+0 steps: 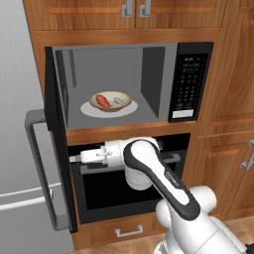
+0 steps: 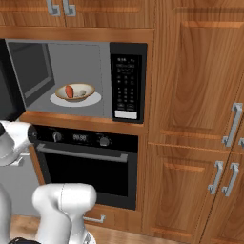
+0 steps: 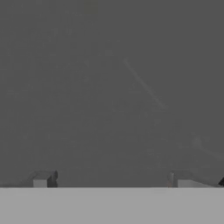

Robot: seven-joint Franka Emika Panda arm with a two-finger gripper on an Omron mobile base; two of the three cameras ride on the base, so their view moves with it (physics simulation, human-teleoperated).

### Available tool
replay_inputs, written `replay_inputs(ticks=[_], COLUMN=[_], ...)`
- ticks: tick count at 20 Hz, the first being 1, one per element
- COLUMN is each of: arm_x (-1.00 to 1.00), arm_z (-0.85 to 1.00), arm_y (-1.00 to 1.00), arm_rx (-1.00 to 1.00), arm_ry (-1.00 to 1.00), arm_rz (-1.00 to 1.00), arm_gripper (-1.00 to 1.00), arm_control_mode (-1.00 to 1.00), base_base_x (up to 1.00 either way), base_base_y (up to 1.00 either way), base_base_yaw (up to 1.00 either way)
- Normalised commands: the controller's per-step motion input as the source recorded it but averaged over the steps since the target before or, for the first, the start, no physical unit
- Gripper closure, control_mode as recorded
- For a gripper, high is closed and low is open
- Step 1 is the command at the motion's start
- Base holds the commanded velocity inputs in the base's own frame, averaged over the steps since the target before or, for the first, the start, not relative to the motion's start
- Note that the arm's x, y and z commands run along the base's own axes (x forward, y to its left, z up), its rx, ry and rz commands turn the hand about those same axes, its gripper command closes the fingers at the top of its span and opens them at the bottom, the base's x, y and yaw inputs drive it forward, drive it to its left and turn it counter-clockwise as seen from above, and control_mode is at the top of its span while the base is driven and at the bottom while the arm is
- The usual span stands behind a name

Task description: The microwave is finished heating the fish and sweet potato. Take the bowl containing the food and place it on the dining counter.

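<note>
Wooden cabinetry frames the scene: nearest, the gripper (image 3: pixel 111 181) hangs with fingers spread wide and empty by the swung-open door (image 1: pixel 57 149), beyond which the bowl (image 1: pixel 110 101) sits inside the microwave (image 1: pixel 191 79), so a reach could clip that door or tip the bowl.

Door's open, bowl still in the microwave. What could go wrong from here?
1. The open microwave door juts out left of the arm; a swing toward the cavity may clip it.
2. The bowl is shallow, on the turntable; the open gripper may push it back.
3. The sweet potato and fish lie loose; tilting could spill them.
</note>
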Motion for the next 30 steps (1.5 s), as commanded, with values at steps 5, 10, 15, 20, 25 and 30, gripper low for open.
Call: replay_inputs(ticks=[5,10,15,20,25,30], arm_x=[0.43,0.28,0.25,0.17,0.46,0.75], arm_z=[0.17,0.38,0.60,0.63,0.42,0.03], arm_y=[-0.81,-1.00,-1.00,-1.00,-0.99,-0.44], arm_rx=[0.00,0.00,0.00,-0.04,-0.06,-0.06], arm_ry=[0.06,0.13,0.24,0.52,0.82,0.81], arm_rz=[-0.35,-0.35,-0.33,-0.30,-0.11,0.01], arm_gripper=[-1.00,-1.00,-1.00,-1.00,-1.00,-1.00], arm_control_mode=[-1.00,-1.00,-1.00,-1.00,-1.00,-1.00], base_base_x=[0.00,0.00,0.00,0.00,0.00,0.00], base_base_y=[0.00,0.00,0.00,0.00,0.00,0.00], base_base_yaw=[0.00,0.00,0.00,0.00,0.00,0.00])
